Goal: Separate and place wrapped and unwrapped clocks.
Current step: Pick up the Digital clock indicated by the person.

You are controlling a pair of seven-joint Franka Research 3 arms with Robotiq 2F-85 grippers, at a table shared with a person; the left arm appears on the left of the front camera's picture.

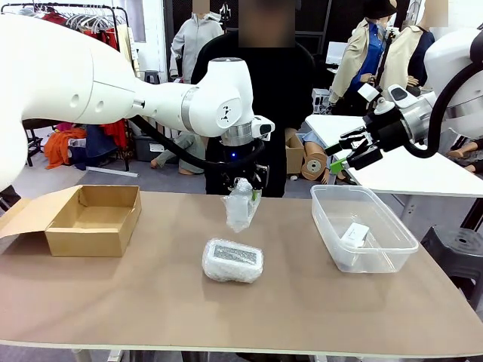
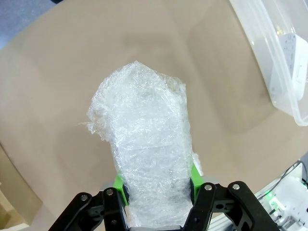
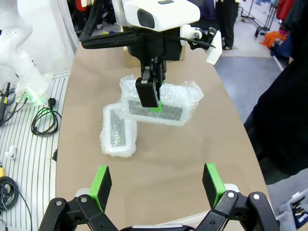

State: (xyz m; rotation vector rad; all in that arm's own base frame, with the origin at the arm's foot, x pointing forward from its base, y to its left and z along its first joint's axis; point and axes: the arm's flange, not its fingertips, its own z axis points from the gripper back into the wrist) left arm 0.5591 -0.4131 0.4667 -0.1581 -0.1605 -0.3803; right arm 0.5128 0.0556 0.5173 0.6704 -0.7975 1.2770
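Observation:
My left gripper [image 1: 243, 194] hangs over the table's middle, shut on a bubble-wrapped clock [image 1: 238, 207] that dangles below it; the same bundle [image 2: 147, 154] stands between the green pads in the left wrist view. A second wrapped clock [image 1: 233, 260] with a grey face lies flat on the table just in front. The right wrist view shows both: the held bundle [image 3: 161, 103] and the lying one [image 3: 118, 130]. The bare white clock [image 1: 355, 233] rests inside the clear plastic bin [image 1: 398, 240]. My right gripper [image 1: 341, 156] hovers open above and behind that bin, holding nothing.
An open cardboard box [image 1: 66, 240] stands at the table's left. A person in black [image 1: 283, 90] stands at the far side, behind my left arm. A white side table [image 1: 411, 170] lies beyond the bin. The bin [image 2: 260, 45] sits at the upper right of the left wrist view.

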